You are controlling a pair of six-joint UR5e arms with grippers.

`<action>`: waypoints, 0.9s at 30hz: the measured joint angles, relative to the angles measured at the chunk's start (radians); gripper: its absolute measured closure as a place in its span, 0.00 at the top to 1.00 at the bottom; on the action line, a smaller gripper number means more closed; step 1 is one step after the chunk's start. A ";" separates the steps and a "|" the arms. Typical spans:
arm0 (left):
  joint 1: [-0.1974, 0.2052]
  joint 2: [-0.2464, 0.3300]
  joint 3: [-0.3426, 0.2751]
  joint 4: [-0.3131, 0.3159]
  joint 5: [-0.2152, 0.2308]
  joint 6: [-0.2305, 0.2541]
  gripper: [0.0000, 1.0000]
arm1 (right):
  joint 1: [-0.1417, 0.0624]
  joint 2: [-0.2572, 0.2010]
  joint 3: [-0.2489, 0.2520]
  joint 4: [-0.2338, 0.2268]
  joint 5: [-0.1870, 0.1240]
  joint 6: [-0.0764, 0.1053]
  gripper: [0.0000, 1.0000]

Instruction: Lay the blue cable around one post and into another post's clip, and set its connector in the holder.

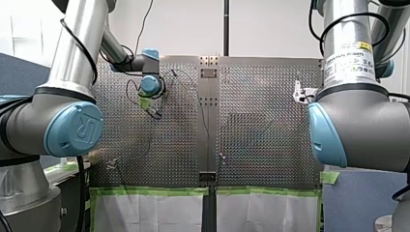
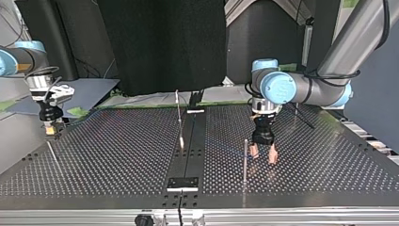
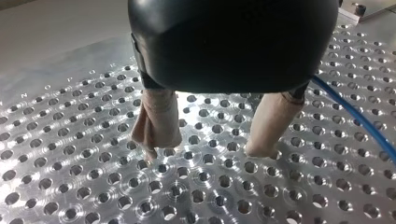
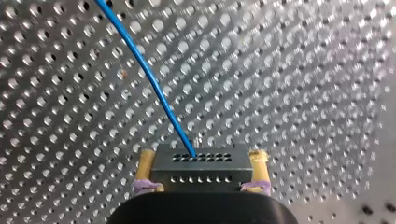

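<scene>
My right gripper point(image 4: 203, 155) is shut on a black connector block point(image 4: 201, 170), its yellow pads point(image 4: 146, 161) pressing both sides. The blue cable point(image 4: 140, 65) leaves the connector's top and runs away over the perforated plate. At the top view's left this gripper point(image 2: 51, 127) hangs just above the table edge. My left gripper point(image 3: 205, 151) stands open, its beige pads point(image 3: 156, 123) touching the plate with nothing between them. The blue cable point(image 3: 357, 121) passes beside one finger. In the top view my left gripper point(image 2: 263, 157) is right beside a thin post point(image 2: 245, 157).
A second thin post point(image 2: 179, 117) rises near the table's centre strip, and a dark holder block point(image 2: 183, 183) sits on that strip near the top view's front edge. Another slim post stands at that view's left. Green tape point(image 1: 150, 191) lines the table edge in the front view.
</scene>
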 joint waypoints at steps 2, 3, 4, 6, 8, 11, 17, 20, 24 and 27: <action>0.000 0.000 0.000 0.000 0.000 0.000 1.00 | -0.001 0.002 -0.009 0.017 -0.018 -0.016 0.00; 0.000 0.000 0.000 0.000 0.000 0.000 1.00 | -0.002 0.003 -0.015 0.027 -0.028 -0.026 0.00; 0.000 0.000 0.000 0.000 0.000 0.000 1.00 | -0.003 0.003 -0.019 0.034 -0.036 -0.033 0.00; 0.000 0.000 0.000 0.000 0.000 0.000 1.00 | -0.006 0.005 -0.026 0.054 -0.049 -0.052 0.00; 0.000 0.000 0.000 0.000 0.000 0.001 1.00 | -0.009 0.005 -0.030 0.070 -0.050 -0.068 0.00; 0.000 0.000 0.000 0.000 0.000 0.001 1.00 | -0.015 0.005 -0.034 0.094 -0.036 -0.092 0.00; 0.000 0.000 0.000 0.001 0.000 0.005 1.00 | -0.030 0.007 -0.038 0.110 0.010 -0.130 0.00; 0.000 0.000 0.000 0.002 0.000 0.006 1.00 | -0.034 0.007 -0.040 0.103 0.027 -0.137 0.00; 0.001 0.000 0.000 0.002 0.000 0.006 1.00 | -0.035 0.010 -0.041 0.093 0.034 -0.139 0.00; 0.001 0.000 0.000 0.002 0.000 0.006 1.00 | -0.035 0.011 -0.041 0.091 0.034 -0.139 0.00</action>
